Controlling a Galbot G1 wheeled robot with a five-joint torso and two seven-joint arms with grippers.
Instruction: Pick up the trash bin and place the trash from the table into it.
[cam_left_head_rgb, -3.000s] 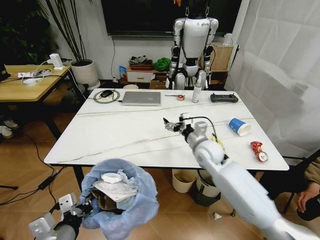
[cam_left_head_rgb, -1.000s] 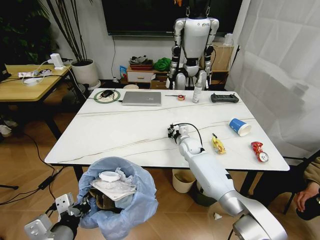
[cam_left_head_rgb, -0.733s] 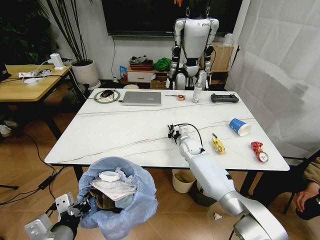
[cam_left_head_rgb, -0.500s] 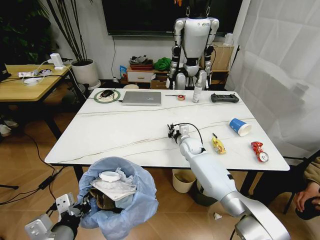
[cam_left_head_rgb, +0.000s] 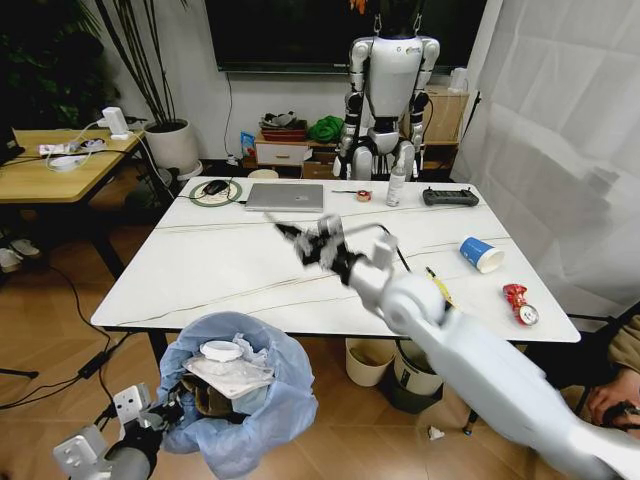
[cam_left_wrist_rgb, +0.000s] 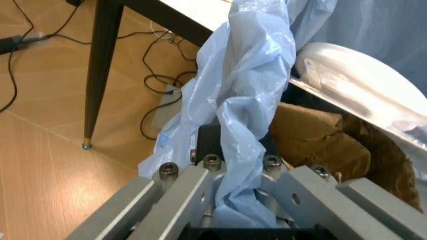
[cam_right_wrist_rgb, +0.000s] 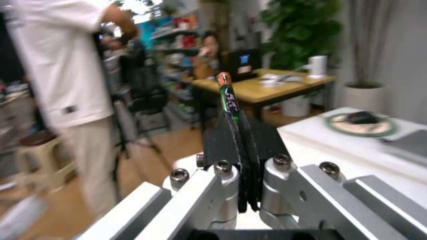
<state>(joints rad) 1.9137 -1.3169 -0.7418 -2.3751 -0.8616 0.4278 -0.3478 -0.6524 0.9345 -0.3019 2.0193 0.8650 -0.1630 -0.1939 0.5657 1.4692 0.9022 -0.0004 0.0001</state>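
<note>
Table (cam_left_head_rgb: 230, 265): large white marble-look top with thin dark veins, black legs, occupying the middle of the head view. On its far side lie a laptop (cam_left_head_rgb: 284, 196) and a black controller (cam_left_head_rgb: 449, 196).

Right arm: reaches across the table from the lower right. Right gripper (cam_left_head_rgb: 308, 240) is raised above the table's middle, blurred in the head view. In the right wrist view its fingers (cam_right_wrist_rgb: 248, 150) are pressed together, clenched on a thin dark wrapper strip (cam_right_wrist_rgb: 228, 102) with coloured print that stands up between them.

Trash bin (cam_left_head_rgb: 240, 395): small round bin wrapped in a baggy light-blue translucent liner, just off the table's near edge, below the tabletop level. It holds a brown cardboard piece (cam_left_wrist_rgb: 313, 137) and white tissues and plastic (cam_left_head_rgb: 228, 368).

Left gripper (cam_left_head_rgb: 150, 415): low at the bin's left side. In the left wrist view its jaws are closed on a bunched fold of the liner at the bin's rim, holding the bin.

Trash on the table's right part: blue paper cup (cam_left_head_rgb: 479, 253) on its side; red can (cam_left_head_rgb: 518, 300) near the right edge; yellow wrapper (cam_left_head_rgb: 438, 289) between the arm and the can, partly hidden.
</note>
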